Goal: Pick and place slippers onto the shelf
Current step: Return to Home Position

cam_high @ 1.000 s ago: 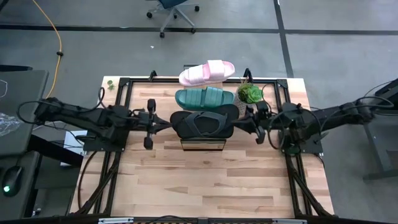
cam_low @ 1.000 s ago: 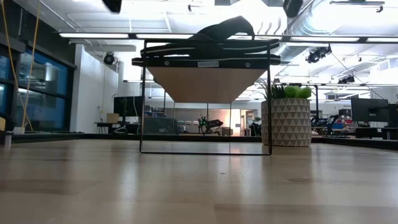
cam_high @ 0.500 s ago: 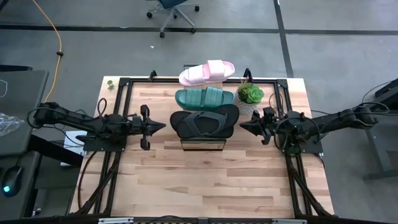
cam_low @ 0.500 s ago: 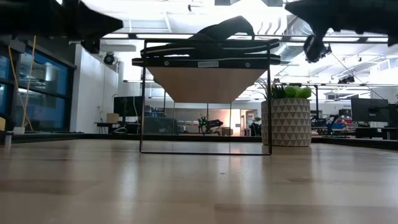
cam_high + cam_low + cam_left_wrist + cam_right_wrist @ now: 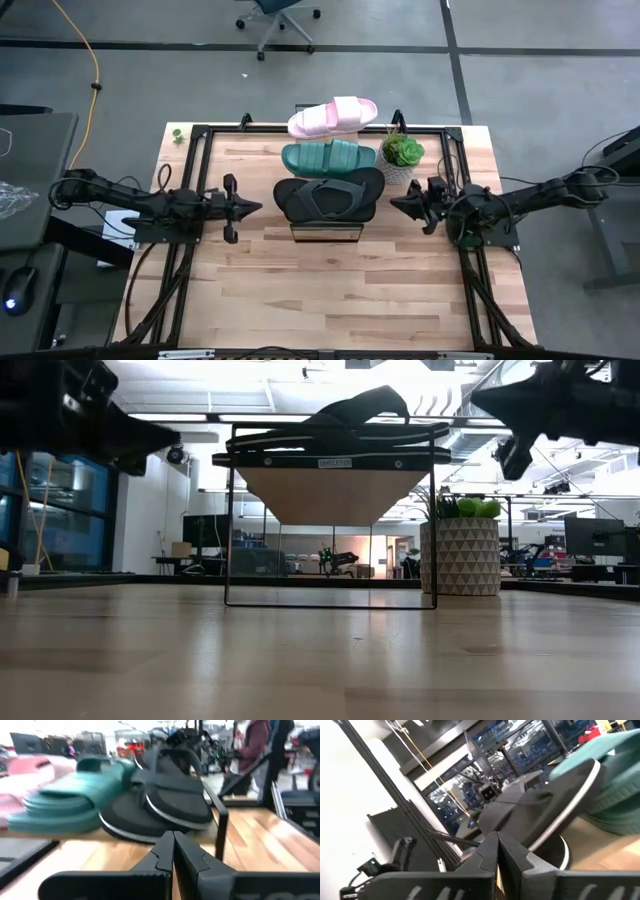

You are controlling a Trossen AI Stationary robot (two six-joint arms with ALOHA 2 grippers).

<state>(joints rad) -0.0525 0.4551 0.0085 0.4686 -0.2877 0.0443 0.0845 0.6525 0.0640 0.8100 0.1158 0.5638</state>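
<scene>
My left gripper [image 5: 256, 206] hangs above the table [image 5: 330, 300], off to the left of the shelf [image 5: 326, 232]. Its fingers [image 5: 161, 856] are pressed together with nothing between them. My right gripper [image 5: 396, 203] hangs on the opposite side, to the right of the shelf, and it too is clenched on nothing. Both tips point inward at the shelf, and each stands clear of it.

All three pairs of slippers lie in a row on the shelf, between my two arms. The black flip-flops are at the end level with both grippers. The green slides lie just behind them, and the pink slides are at the far end. In my left wrist view the flip-flops sit straight ahead of the closed fingers, with the green slides beside them and the pink ones beyond. A potted plant [image 5: 402, 152] stands on the table just right of the green slides, near my right gripper.
</scene>
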